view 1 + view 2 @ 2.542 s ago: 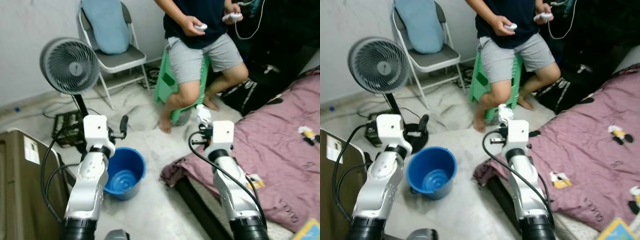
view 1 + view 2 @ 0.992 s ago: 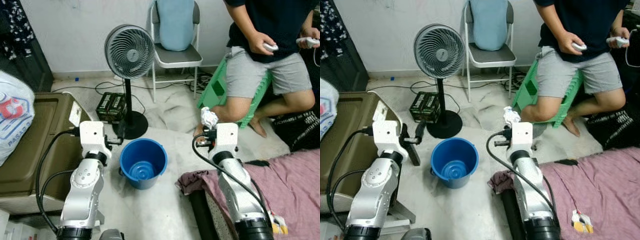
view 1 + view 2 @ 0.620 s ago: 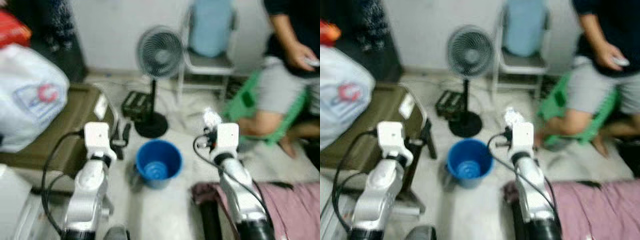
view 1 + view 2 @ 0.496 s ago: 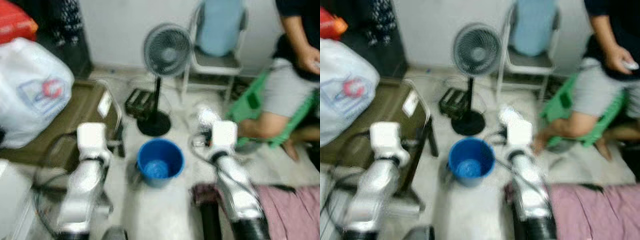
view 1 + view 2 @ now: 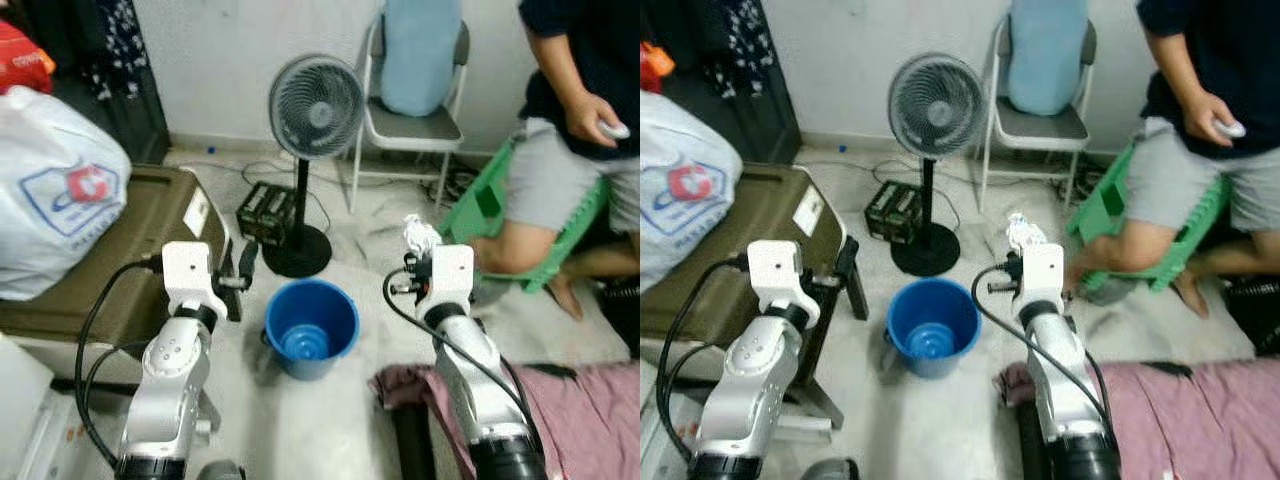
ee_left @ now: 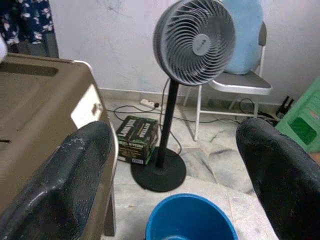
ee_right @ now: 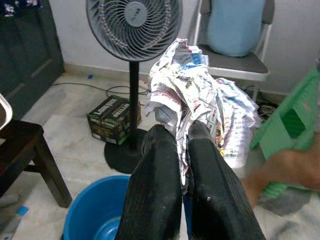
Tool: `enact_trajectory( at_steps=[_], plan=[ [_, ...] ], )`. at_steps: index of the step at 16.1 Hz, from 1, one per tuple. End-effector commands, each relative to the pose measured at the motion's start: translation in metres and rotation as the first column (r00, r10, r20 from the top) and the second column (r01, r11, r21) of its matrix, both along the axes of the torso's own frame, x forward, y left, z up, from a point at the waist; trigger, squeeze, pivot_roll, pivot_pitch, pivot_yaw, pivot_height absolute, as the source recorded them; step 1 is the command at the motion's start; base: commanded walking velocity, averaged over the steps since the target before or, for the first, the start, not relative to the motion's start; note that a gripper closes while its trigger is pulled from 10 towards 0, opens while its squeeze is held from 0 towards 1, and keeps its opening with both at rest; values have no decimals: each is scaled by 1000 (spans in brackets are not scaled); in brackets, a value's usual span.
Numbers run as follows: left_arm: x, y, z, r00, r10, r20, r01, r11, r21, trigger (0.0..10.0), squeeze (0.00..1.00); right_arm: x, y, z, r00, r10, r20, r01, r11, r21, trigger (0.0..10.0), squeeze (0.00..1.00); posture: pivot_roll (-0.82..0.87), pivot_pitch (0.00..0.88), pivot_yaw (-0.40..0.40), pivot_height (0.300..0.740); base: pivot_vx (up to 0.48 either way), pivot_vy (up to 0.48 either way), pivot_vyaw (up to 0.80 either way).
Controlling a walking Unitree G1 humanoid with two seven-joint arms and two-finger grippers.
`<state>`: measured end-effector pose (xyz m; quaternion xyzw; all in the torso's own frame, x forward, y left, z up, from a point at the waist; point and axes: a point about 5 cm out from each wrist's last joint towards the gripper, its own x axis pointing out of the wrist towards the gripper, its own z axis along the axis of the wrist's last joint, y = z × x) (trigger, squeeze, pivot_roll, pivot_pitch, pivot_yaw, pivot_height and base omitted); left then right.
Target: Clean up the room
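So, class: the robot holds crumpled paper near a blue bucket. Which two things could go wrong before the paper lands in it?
1. The right pincer grips the paper beside the bucket, not above it; released now, it would likely hit the floor.
2. The fan stands just behind the bucket; a reach might knock it.

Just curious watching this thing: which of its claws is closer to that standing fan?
Left, I'd judge, though only slightly. The left gripper hangs open beside the standing fan base; the right gripper, shut on crumpled newspaper, sits across the blue bucket.
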<state>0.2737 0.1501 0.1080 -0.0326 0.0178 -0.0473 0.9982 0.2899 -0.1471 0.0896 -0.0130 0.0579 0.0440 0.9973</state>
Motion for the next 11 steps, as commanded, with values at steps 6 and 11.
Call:
enact_trajectory(
  at_steps=[6,11],
  plan=[
    [-1,0,2,1000,-1,8,1,1000,-2,10000,0,1,-1,1,1000,-5,-6,5,1000,-9,10000,0,-25,73,-98,740,295,0,0],
    [-1,-3,3,1000,-15,11,15,1000,-13,10000,0,1,-1,1,1000,-6,-6,6,1000,-13,10000,0,-30,74,-97,740,110,0,0]
  ],
)
